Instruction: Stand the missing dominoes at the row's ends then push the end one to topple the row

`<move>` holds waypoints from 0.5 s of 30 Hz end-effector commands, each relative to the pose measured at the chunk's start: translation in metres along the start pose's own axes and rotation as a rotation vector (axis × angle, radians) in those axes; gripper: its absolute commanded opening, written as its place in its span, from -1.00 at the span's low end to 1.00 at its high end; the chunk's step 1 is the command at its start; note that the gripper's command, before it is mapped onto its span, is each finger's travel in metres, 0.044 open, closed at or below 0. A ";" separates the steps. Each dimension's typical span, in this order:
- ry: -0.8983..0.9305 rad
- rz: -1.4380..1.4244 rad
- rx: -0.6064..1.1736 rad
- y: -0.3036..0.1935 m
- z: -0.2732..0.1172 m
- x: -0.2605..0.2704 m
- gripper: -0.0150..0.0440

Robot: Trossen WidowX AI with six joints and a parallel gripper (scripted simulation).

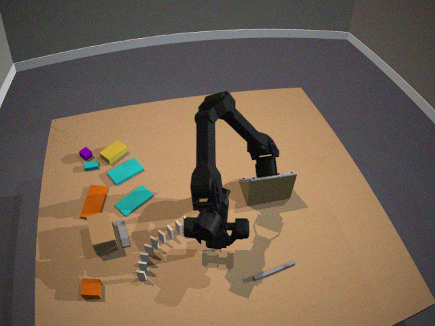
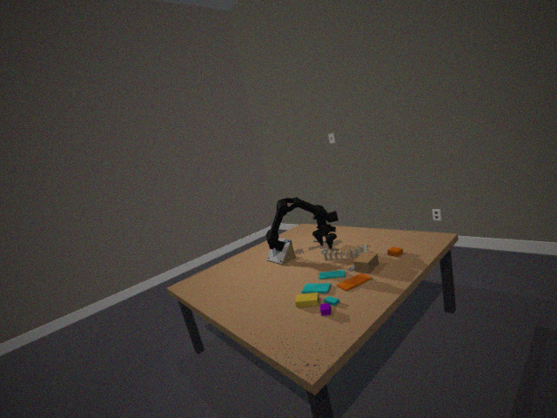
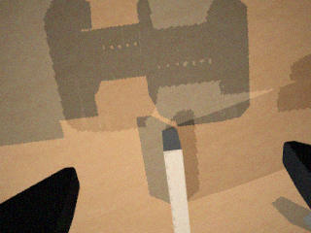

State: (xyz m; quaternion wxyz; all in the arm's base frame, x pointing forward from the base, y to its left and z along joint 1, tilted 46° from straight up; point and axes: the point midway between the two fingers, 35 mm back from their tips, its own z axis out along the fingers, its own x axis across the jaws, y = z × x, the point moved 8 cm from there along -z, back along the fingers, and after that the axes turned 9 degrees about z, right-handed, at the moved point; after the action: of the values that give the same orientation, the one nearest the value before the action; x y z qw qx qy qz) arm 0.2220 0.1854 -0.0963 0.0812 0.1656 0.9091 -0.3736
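Several white dominoes stand in a curved row; its near end domino (image 1: 141,275) is left of my arm, and its other end is partly hidden behind the gripper. A separate domino (image 3: 177,194) shows in the wrist view as a narrow white strip with a dark end, between the fingers' sides but not gripped. It is hidden under the gripper in the top view. My gripper (image 1: 215,242) (image 2: 325,246) (image 3: 180,165) is open and empty, pointing down above that domino, to the right of the row.
A tan block (image 1: 100,229) (image 2: 366,261) and a grey bar (image 1: 122,233) lie left of the row. Another grey bar (image 1: 274,269) lies at the right. An orange block (image 1: 90,288) (image 2: 394,251) is near the row's end. Cyan, orange, yellow and purple pieces lie farther back.
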 end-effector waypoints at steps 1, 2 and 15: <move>-0.004 -0.011 0.007 -0.002 0.012 0.003 1.00; -0.004 -0.011 0.007 -0.002 0.013 0.003 1.00; -0.004 -0.011 0.008 -0.002 0.027 0.003 1.00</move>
State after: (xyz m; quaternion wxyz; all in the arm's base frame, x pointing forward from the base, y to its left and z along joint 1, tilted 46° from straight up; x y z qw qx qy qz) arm 0.2202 0.1680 -0.1128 0.0815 0.1638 0.9090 -0.3744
